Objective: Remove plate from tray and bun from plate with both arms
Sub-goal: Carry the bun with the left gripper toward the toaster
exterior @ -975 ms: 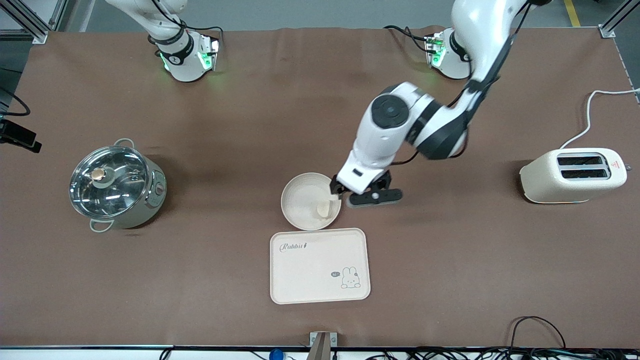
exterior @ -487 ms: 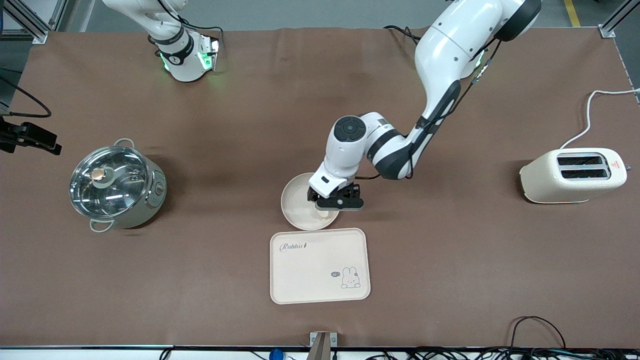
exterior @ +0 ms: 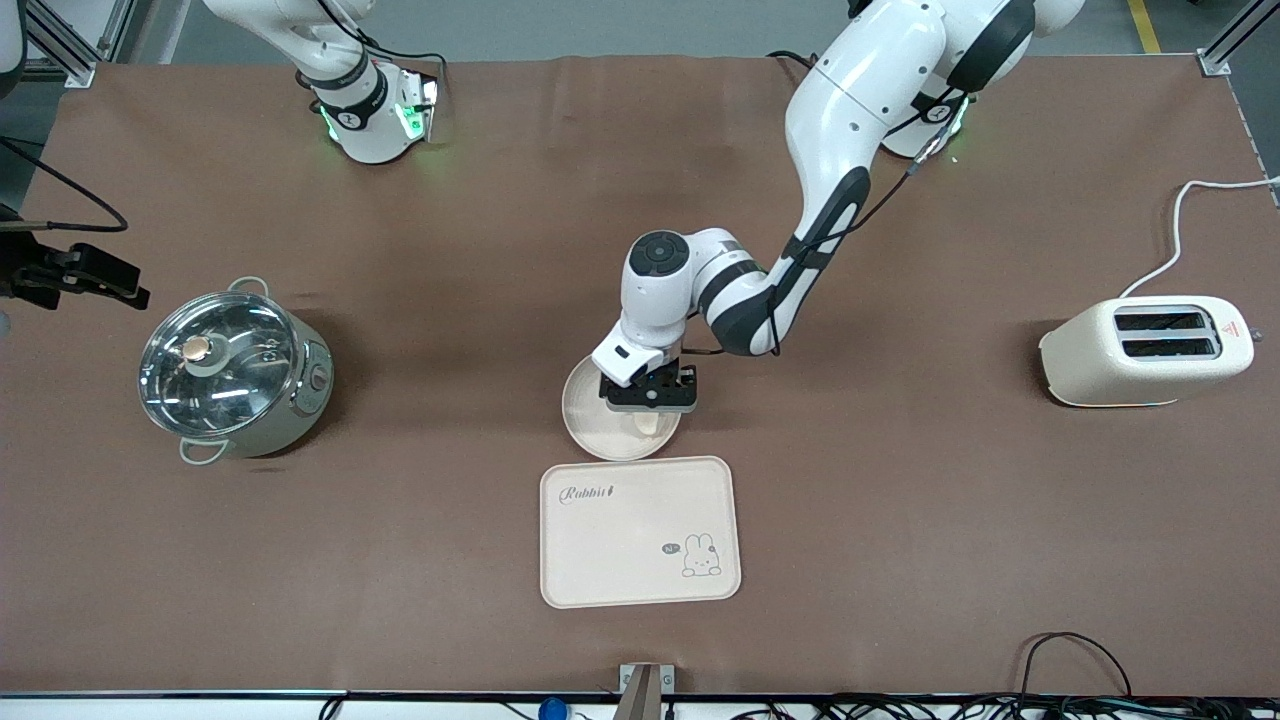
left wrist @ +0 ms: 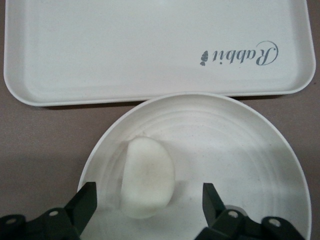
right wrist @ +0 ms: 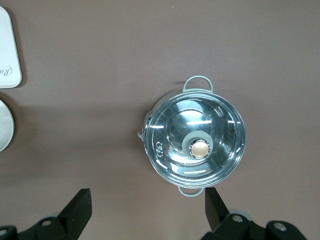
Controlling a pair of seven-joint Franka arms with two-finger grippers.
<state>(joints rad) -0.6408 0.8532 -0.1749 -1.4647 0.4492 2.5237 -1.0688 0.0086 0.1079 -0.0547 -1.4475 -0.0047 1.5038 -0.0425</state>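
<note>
The round cream plate (exterior: 590, 410) lies mid-table, just farther from the front camera than the rabbit tray. The pale bun (exterior: 649, 424) lies on it at the side toward the left arm's end, partly hidden by the hand. My left gripper (exterior: 650, 398) hangs low over the plate, open. In the left wrist view the bun (left wrist: 147, 175) lies between its fingers (left wrist: 85, 202), which do not touch it; the plate (left wrist: 240, 150) fills the lower part of the frame. My right gripper (right wrist: 147, 200) is open and empty, high over the table by the pot; it is moving slowly toward the left arm's end.
A rectangular cream tray (exterior: 640, 530) with a rabbit drawing lies nearer the front camera, also in the left wrist view (left wrist: 150, 50). A steel pot with a glass lid (exterior: 235, 370) stands toward the right arm's end. A cream toaster (exterior: 1145, 350) stands toward the left arm's end.
My left gripper has swung from the plate's edge toward the right arm's end and now sits over the plate, around the bun. Plate and bun have not moved.
</note>
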